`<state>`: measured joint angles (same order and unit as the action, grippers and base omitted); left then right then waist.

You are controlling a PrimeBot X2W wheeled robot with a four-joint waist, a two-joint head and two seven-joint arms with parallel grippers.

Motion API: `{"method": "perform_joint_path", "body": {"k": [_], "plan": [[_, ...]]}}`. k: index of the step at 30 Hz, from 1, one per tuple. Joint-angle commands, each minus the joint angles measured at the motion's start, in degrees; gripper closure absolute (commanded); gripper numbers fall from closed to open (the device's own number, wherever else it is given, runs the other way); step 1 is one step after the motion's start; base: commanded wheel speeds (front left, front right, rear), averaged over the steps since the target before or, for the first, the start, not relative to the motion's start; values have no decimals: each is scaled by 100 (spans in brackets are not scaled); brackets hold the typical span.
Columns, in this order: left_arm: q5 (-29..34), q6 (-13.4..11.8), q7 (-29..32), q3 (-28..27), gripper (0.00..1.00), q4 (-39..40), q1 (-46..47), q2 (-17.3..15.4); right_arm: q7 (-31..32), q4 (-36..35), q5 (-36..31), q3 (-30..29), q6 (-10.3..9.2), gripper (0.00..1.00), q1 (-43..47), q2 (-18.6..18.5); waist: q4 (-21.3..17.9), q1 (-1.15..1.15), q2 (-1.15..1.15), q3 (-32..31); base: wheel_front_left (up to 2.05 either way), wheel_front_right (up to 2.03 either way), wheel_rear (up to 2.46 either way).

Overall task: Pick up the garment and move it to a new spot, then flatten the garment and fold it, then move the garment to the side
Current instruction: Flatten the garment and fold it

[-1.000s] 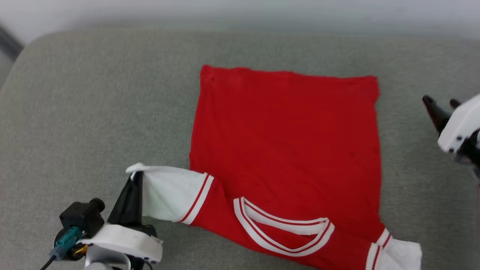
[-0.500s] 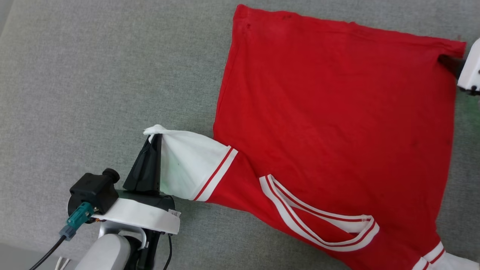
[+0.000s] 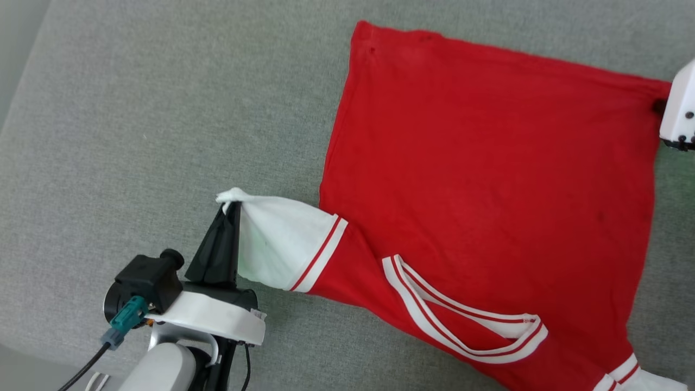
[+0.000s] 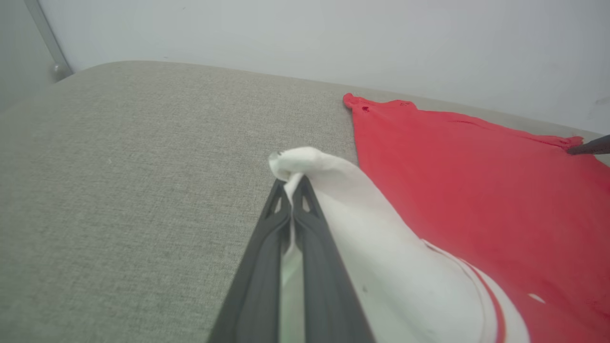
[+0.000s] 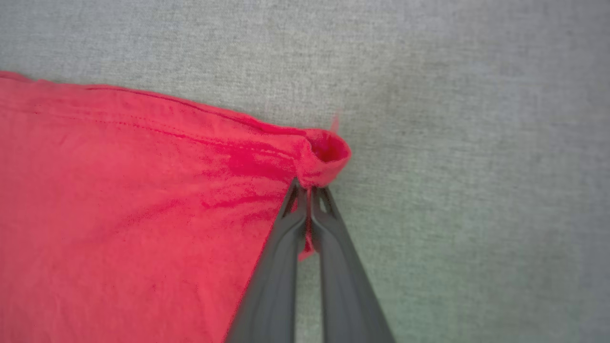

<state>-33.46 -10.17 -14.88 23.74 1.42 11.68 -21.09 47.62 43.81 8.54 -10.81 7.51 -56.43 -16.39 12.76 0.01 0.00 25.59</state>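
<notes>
The left claw (image 4: 291,185) is pinched tight on the very tip of the white left sleeve (image 3: 277,244), lifting it into a small peak above the grey cushion (image 3: 163,136). The right claw (image 5: 309,189) is likewise clamped shut, on the far right hem corner (image 5: 324,152), where the red cloth is rolled into a little loop around its fingertips. Between them the garment (image 3: 488,179) lies spread on the cushion, hem at the far side, striped collar (image 3: 461,331) at the near side, and the other sleeve (image 3: 640,377) bunched at the near right edge.

This looks like the flattening step, with the two grips set on a diagonal. To do it well, I would draw the claws apart along that diagonal, low over the cushion, only until the slack goes. Both holds are thin pinches at the edge of the cloth, so a hard or sudden tug could pull the sleeve tip or hem free. A diagonal pull also tends to skew a shirt, so the left side seam and the near right sleeve will likely want straightening afterwards. The rolled hem corner should be laid flat on release.

No brand, label or lettering can be read; the upward face is plain red, with only red-and-white stripe trim at collar and sleeves.
</notes>
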Motion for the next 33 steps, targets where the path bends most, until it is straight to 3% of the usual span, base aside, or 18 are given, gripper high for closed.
{"method": "perform_joint_path", "body": {"k": [1, 9, 18, 26, 31, 32, 33], "plan": [[11, -23, -19, 9, 100, -39, -73, 11, -31, 12, 7, 18, -4, 100, 138, -97, -32, -1, 0, -222, 0, 0, 0], [-81, -193, 96, 35, 100, -291, -568, -76, -217, -618, 467, 436, -4, 100, 909, -516, -332, -1, 0, -1332, 0, 0, 0], [-214, -555, 369, -89, 100, -252, -1384, -334, 243, -2128, 989, 469, -4, 100, 3451, -744, -948, -1, 0, -2436, 0, 0, 0], [-350, -726, 512, -171, 100, -129, -1825, -481, 749, -3391, 1199, -127, -4, 100, 6123, -229, -1291, -1, 0, -2730, 0, 0, 0], [-372, -747, 573, -153, 100, -123, -1840, -489, 906, -3633, 1283, -259, -4, 100, 6880, 344, -1436, -1, 0, -2712, 0, 0, 0], [-374, -744, 587, -142, 100, -124, -1824, -488, 868, -3670, 1311, -271, -4, 84, 6924, 416, -1454, -1, 0, -2703, 0, 0, 0], [-386, -746, 594, -144, 100, -128, -1823, -494, 795, -3703, 1322, -286, -4, 0, 6916, 488, -1487, -1, 0, -2697, 0, 0, 0]]}}
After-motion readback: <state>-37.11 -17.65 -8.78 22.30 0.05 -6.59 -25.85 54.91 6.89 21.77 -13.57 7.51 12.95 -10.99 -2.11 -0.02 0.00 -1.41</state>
